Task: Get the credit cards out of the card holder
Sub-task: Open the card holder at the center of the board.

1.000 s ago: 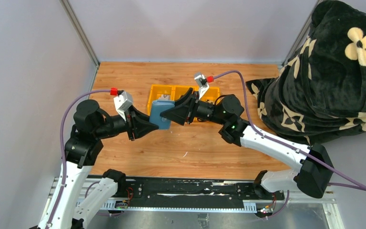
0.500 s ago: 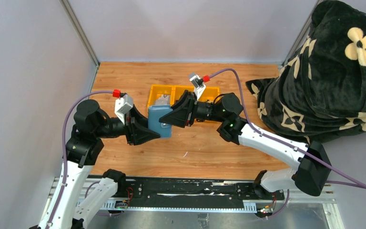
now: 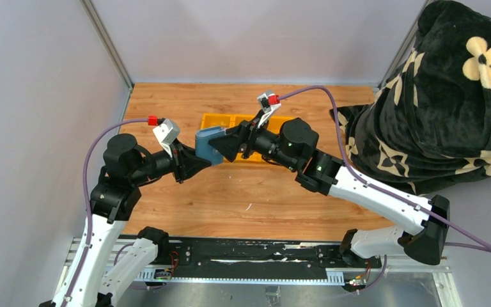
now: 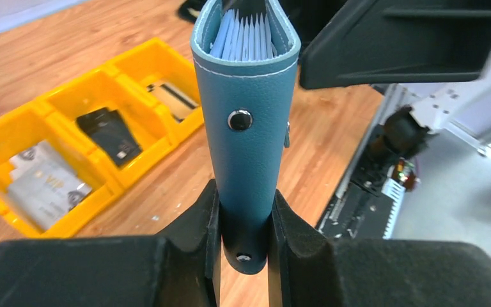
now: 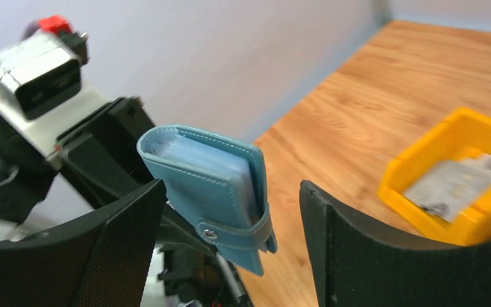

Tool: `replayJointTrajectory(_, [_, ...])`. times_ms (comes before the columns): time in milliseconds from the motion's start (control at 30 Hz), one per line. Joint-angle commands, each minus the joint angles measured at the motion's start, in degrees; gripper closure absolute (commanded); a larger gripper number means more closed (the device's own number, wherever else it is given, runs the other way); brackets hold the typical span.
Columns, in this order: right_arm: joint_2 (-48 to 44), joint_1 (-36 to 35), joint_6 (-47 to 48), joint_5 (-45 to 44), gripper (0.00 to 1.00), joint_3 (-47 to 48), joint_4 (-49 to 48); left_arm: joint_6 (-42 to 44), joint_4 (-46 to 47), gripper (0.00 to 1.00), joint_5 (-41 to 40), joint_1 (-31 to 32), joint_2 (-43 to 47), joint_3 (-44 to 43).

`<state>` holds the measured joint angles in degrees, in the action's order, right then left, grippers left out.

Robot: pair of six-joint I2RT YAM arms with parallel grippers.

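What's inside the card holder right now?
At the open top of the card holder, only a fan of pale-blue sleeves shows. No card edge clearly sticks out; whether cards sit deeper is hidden by the sleeves and cover.

Your left arm (image 3: 99, 236) and right arm (image 3: 374, 195) pair white shells with black joints. A purple cable (image 3: 93, 157) runs along each to a red plug (image 3: 153, 120) beside a silver-grey wrist camera (image 3: 165, 133). The wedge-shaped fingers (image 5: 118, 249) are matte black, their inner faces finely textured.
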<state>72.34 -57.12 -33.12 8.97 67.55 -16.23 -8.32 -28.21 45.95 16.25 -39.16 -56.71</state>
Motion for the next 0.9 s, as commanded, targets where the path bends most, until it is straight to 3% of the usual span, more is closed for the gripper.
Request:
replayJointTrajectory(0, [-0.58, -7.25, 10.31, -30.39, 0.24, 4.62, 15.92, 0.11, 3.81, 1.00, -10.86, 0.18, 1.90, 2.81])
replayJointTrajectory(233, [6.43, -13.90, 14.54, -37.91, 0.36, 13.91, 21.56, -0.96, 6.25, 1.00, -18.54, 0.18, 2.45, 5.71])
replayJointTrajectory(467, [13.79, -14.77, 15.09, -38.82, 0.51, 21.05, 26.04, -1.44, 6.49, 1.00, -19.22, 0.27, 3.00, 6.08])
replayJointTrajectory(867, [18.50, -14.75, 16.39, -43.21, 0.66, 25.75, 27.05, -2.71, 6.66, 1.00, -17.84, 0.27, 3.23, 6.52])
